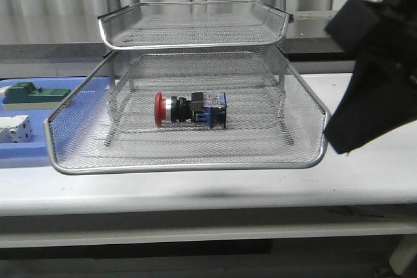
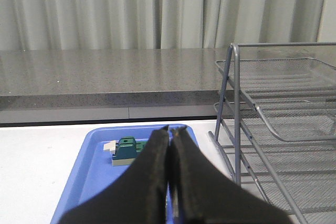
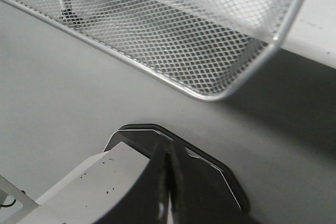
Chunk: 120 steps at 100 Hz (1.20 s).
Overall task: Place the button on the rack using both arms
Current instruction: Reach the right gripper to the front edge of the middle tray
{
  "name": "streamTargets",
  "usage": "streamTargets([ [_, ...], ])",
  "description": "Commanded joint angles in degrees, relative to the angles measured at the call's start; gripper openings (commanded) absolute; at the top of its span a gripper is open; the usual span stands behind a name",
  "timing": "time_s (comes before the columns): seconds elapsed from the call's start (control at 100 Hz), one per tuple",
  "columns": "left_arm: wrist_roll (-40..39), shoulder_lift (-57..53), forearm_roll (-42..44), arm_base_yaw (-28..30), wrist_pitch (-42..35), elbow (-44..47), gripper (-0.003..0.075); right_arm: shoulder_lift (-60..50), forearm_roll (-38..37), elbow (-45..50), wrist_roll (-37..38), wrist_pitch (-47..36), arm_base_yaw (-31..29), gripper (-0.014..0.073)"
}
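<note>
Both grippers, left (image 2: 169, 145) and right (image 3: 167, 161), are pressed closed and empty; the button (image 1: 190, 109) lies in the rack (image 1: 189, 161), its label unreadable

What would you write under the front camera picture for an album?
Red-capped button lying on its side in the pulled-out tray of the wire rack, blue tray at left.
</note>
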Motion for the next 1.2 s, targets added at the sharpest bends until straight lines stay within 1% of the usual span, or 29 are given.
streamTargets([
  [0.0, -0.55, 0.21, -0.38, 0.01, -4.22, -1.67, -0.0020, 1.58, 2.43, -1.90, -0.53, -4.60, 2.36, -0.0064],
  [0.29, -0.55, 0.21, -0.38, 0.01, -4.22, -1.67, -0.0020, 8.76, 3.58, -1.90, -0.53, -9.86, 9.95, -0.0056],
  [0.55, -0.55, 0.21, -0.38, 0.01, -4.22, -1.67, -0.0020, 13.17, 4.54, -1.90, -0.53, -17.04, 14.33, -0.0056],
  [0.93, -0.55, 0.21, -0.38, 0.01, -4.22, -1.67, -0.0020, 17.40, 4.59, -2.01, -0.53, -23.08, 14.89, -0.0056],
  [1.19, -0.55, 0.21, -0.38, 0.01, -4.22, -1.67, -0.0020, 20.43, 2.95, -5.41, -0.53, -23.21, 14.89, -0.0056],
])
